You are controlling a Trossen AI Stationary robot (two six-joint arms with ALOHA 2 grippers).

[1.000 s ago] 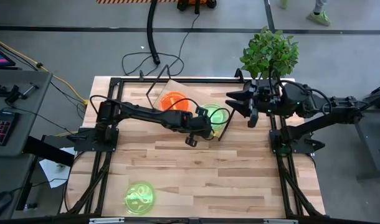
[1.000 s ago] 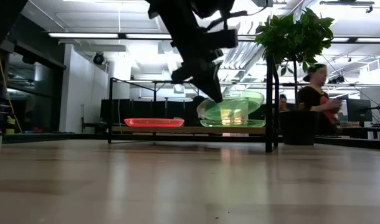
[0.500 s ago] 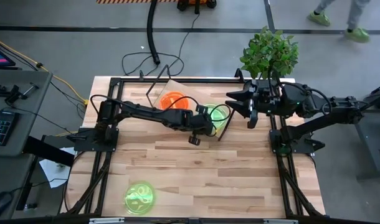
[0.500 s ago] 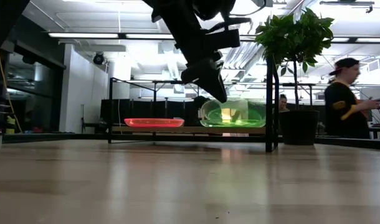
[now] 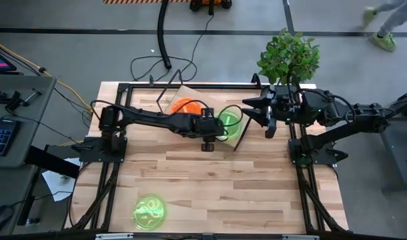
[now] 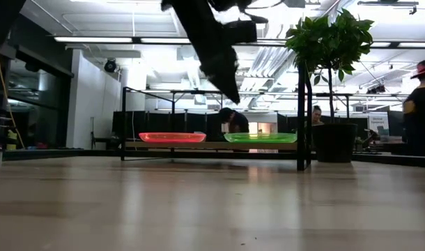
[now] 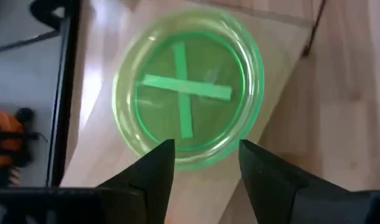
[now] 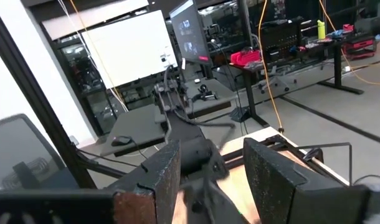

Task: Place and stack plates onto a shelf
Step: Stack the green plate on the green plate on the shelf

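a: which plates lie apart from the shelf (image 5: pixel 205 115)?

b: one green plate (image 5: pixel 149 211) rests flat on the desk (image 5: pixel 257 193), well apart from the shelf, near the desk's front edge on the left arm's side.

a: and on the shelf itself?

b: an orange plate (image 5: pixel 187 106) lies flat on the part of the board nearer the left arm's base; a green plate with a cross mark (image 5: pixel 231 124) lies flat on the other part. in the low view the orange one (image 6: pixel 172 137) and the green one (image 6: pixel 260 138) sit side by side on the board, apart.

a: where is the left tool (image 5: pixel 207 142)?

b: at the shelf's front edge, between the two shelved plates and above the desk. in its wrist view both fingers (image 7: pixel 154 169) stand spread, with the green plate (image 7: pixel 189 91) beyond them; they hold nothing.

a: and the right tool (image 5: pixel 251 110)?

b: raised beside the shelf's far end, close to the potted plant (image 5: pixel 289 57). its fingers (image 8: pixel 154 180) are parted and empty.
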